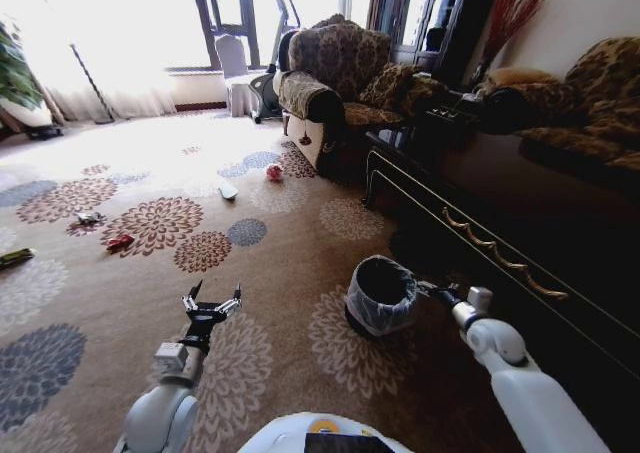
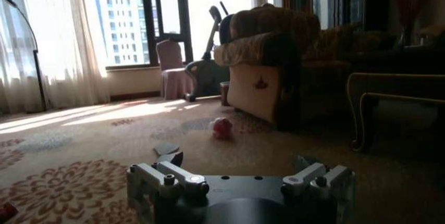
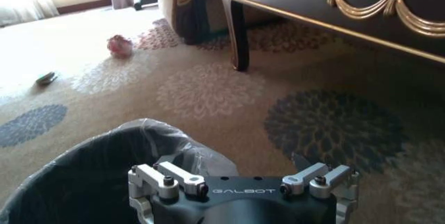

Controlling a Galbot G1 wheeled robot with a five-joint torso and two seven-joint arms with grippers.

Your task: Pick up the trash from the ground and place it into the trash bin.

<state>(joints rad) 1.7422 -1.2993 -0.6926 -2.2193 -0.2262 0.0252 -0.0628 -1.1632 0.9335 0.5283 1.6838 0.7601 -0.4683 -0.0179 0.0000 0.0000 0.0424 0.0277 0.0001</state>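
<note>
The trash bin (image 1: pixel 380 295) sits low and right of centre in the head view, grey liner folded over its rim, just beside the dark cabinet (image 1: pixel 480 203). The trash lies well apart from it on the patterned carpet (image 1: pixel 290 233): a red crumpled ball (image 1: pixel 273 172) near the armchair (image 1: pixel 335 73) at upper centre, a flat pale scrap (image 1: pixel 228 190) just left of it, a red wrapper (image 1: pixel 120 241) and a small dark scrap (image 1: pixel 90 217) at mid left, a yellow-green packet (image 1: pixel 14 258) at the left edge. The right gripper (image 3: pixel 243 179) hangs at the bin's rim (jaws apart, nothing between them). The left gripper (image 1: pixel 211 305) hovers over bare carpet at lower left, jaws spread and empty.
</note>
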